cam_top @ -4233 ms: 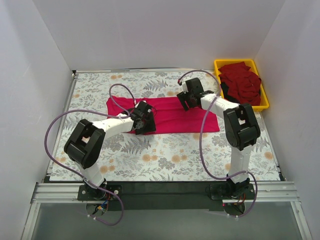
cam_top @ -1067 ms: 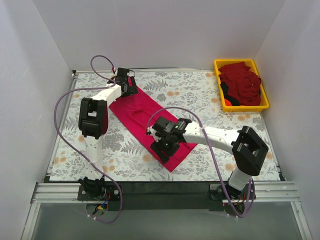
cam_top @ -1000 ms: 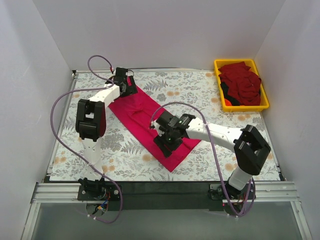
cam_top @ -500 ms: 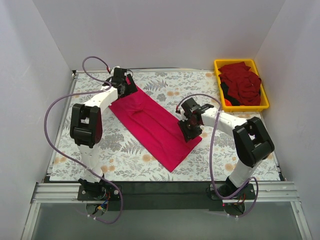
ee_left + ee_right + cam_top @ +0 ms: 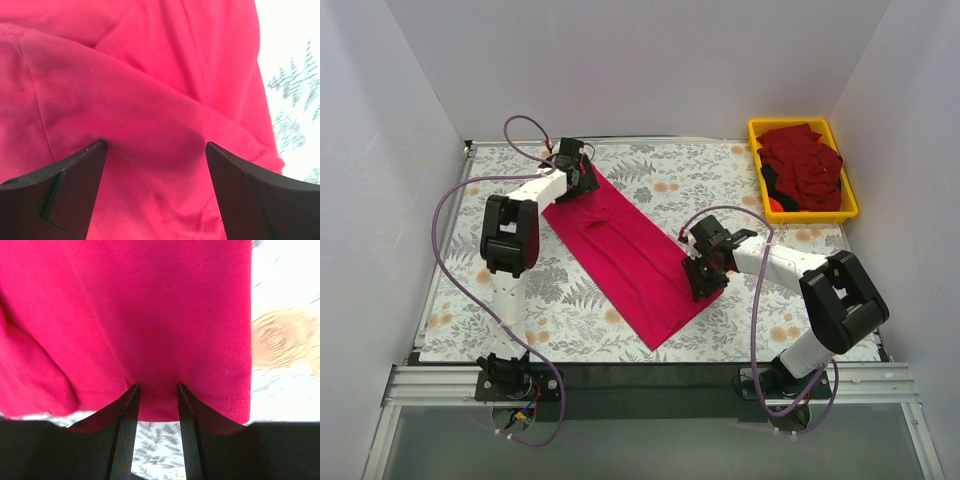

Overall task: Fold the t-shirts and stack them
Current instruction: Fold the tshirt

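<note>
At the far right corner of the floral-patterned table (image 5: 720,180), a yellow bin (image 5: 790,122) is seen, heaped with crumpled crimson t-shirts (image 5: 805,165), well apart from everything else. White walls (image 5: 620,70) enclose the table on three sides. Purple cables (image 5: 440,220) loop beside both arms.

A magenta-pink t-shirt (image 5: 625,250) is laid on the table left of centre, folded into a long band running diagonally from the far left toward the near middle. Its far end is partly covered by the left gripper (image 5: 582,172), and its near right edge by the right gripper (image 5: 703,285).

From the left wrist, the fingers (image 5: 75,185) are seen spread wide, released, over a soft raised ridge of pink cloth with creases around it. From the right wrist, the fingers (image 5: 127,425) are seen only narrowly parted, set at the stitched hem with pink cloth showing in the gap; no clamping is seen. A rounded fold is seen bulging at the left of that view.
</note>
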Controlling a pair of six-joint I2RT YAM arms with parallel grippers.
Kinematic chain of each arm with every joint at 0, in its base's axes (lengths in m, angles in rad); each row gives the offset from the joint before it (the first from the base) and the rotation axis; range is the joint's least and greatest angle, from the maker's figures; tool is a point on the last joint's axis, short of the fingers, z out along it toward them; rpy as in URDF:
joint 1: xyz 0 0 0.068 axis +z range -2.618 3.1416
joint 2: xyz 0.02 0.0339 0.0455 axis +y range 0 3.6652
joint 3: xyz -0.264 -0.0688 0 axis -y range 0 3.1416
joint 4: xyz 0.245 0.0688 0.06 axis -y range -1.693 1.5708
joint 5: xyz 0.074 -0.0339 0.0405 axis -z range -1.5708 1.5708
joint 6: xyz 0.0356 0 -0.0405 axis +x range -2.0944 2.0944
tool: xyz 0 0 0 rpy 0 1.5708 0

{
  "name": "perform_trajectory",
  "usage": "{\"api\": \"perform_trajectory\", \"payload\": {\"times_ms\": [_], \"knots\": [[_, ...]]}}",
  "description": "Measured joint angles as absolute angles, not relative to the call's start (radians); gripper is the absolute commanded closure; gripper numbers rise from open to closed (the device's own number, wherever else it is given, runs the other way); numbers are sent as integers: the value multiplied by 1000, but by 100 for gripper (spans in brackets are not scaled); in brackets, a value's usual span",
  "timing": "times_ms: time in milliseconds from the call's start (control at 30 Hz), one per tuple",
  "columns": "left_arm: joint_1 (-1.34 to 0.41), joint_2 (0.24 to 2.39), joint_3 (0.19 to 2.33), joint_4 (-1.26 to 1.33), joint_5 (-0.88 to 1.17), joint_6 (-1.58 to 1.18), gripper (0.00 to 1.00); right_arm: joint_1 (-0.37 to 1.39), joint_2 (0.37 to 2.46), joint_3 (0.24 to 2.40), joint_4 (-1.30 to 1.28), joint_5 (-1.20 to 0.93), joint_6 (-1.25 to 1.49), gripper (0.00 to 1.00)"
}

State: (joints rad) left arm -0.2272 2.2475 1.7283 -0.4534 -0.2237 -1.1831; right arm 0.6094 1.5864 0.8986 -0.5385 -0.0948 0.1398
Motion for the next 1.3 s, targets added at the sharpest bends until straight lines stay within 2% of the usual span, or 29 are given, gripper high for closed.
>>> {"api": "perform_trajectory", "payload": {"times_ms": [267, 433, 567, 667, 767, 1033, 1167, 1300], "knots": [[-234, 2404, 1982, -493, -200, -1164, 23, 754, 1527, 834, -517, -145, 270, 62], [-241, 2479, 2106, -498, -170, -1135, 10, 814, 1526, 844, -511, -152, 325, 60], [-240, 2478, 2104, -477, -150, -1102, 6, 819, 1526, 890, -579, -133, 338, 55], [-238, 2419, 2011, -455, -138, -1095, 6, 816, 1517, 949, -612, -96, 334, 50], [-242, 2294, 1869, -482, -142, -1101, 6, 789, 1478, 984, -619, -64, 322, 50], [-325, 1678, 1470, -628, -205, -1260, 9, 617, 1399, 965, -618, -32, 275, 55], [-495, 1396, 1262, -715, -207, -1396, 12, 592, 1399, 944, -607, -41, 264, 55], [-704, 1357, 1085, -815, -171, -1541, 17, 591, 1399, 934, -578, -57, 259, 56]]}}
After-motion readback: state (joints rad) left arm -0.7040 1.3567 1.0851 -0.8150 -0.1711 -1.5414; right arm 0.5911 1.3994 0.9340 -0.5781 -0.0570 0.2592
